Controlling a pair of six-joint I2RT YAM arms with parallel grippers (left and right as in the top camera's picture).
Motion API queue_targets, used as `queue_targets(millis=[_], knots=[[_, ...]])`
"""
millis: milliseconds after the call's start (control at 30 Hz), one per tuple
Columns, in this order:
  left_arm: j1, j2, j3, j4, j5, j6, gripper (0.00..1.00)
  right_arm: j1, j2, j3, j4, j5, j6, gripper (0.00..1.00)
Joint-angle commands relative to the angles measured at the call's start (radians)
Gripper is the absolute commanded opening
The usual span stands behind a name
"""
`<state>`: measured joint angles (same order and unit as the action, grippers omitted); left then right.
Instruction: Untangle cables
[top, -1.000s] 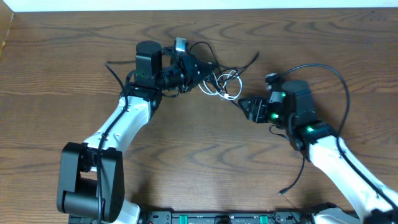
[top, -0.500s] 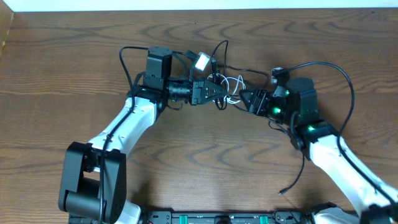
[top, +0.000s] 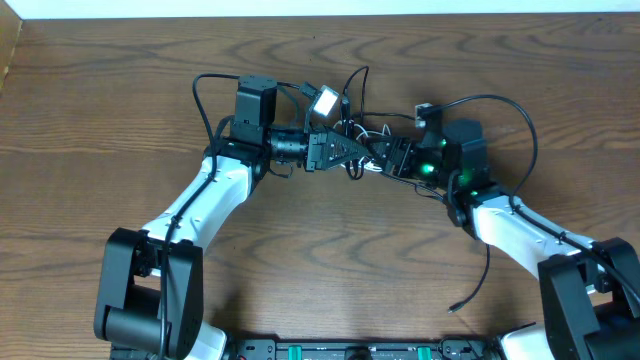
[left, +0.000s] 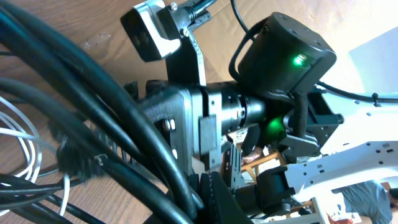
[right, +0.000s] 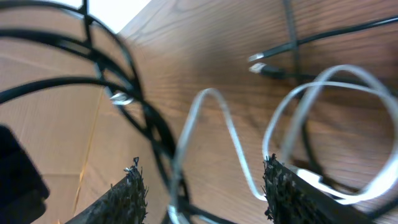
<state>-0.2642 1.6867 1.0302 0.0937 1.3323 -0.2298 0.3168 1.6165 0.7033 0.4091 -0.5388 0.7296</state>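
The cables (top: 362, 128) form a tangle of thin black cords and one white cord (top: 375, 133) at mid-table. My left gripper (top: 356, 152) points right and is shut on a bunch of the black cables (left: 130, 137), which run across the left wrist view; the white cord (left: 22, 146) loops at its left edge. My right gripper (top: 386, 160) points left, right against the tangle and nearly tip to tip with the left one. It is open: in the right wrist view, white loops (right: 217, 118) and black cords (right: 146, 118) lie between its fingertips (right: 130, 186), apart from them.
A loose black plug end (right: 264, 68) lies on the wood beyond the white loops. Each arm's own thicker black cable (top: 510, 105) arcs nearby, one behind the left wrist (top: 205, 85) and one over the right arm. A thin black cord end (top: 470, 295) lies near the front right.
The left gripper swung right with its black cables, then stayed put. The right gripper moved left into the tangle, and its jaws widened slightly.
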Motion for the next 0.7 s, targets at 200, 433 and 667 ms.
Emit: queue_targets(millis=[200, 433, 667], knots=[[-0.004, -0.017, 0.017, -0.008, 0.030, 0.027, 0.08, 0.067, 0.012, 0.002, 0.014, 0.089, 0.010, 0.41], [-0.004, -0.016, 0.017, -0.008, 0.030, 0.027, 0.08, 0.068, 0.024, 0.002, 0.051, 0.084, 0.000, 0.01], [-0.004, -0.016, 0.015, -0.034, -0.057, 0.028, 0.08, -0.066, -0.054, 0.002, 0.092, 0.025, -0.066, 0.01]])
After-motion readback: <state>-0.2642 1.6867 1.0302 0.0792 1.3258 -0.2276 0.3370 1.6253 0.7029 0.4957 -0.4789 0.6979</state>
